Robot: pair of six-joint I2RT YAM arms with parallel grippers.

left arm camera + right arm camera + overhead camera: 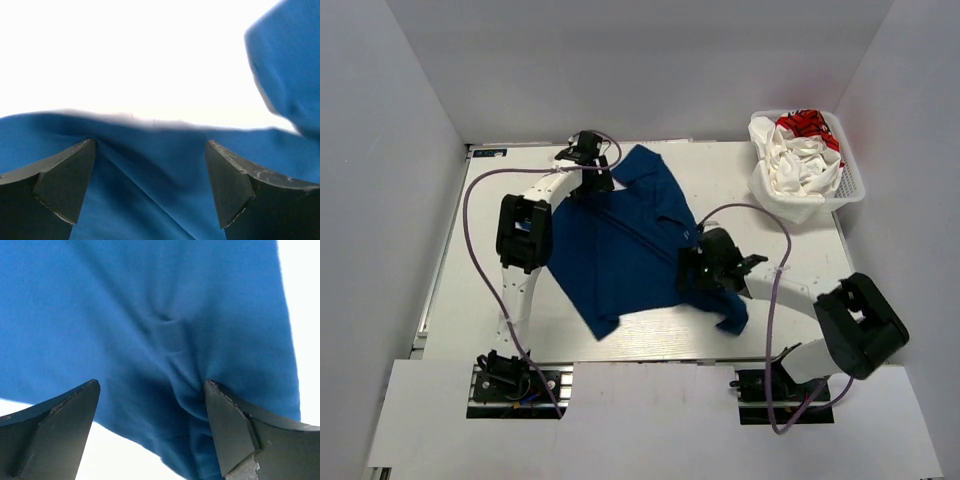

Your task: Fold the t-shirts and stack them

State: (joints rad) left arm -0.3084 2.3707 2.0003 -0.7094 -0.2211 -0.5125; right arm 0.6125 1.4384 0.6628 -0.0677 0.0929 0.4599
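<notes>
Blue shirt point(620, 250) spread loosely on counter point(720, 175); both sets of fingers spread, pinching nothing.
Left fingers point(60, 185) at its far edge, right fingers point(235, 425) over its near right corner. White shirt point(800, 165), red print unreadable, heaped in basket point(855, 192) at far right.

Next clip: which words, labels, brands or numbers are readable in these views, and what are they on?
Nothing can be read in any view.
Red print on the white t-shirt in the basket: crumpled, too small to read.
Dark sticker at the table's far left corner: too small to read.
Blue t-shirt: no print shows.
</notes>
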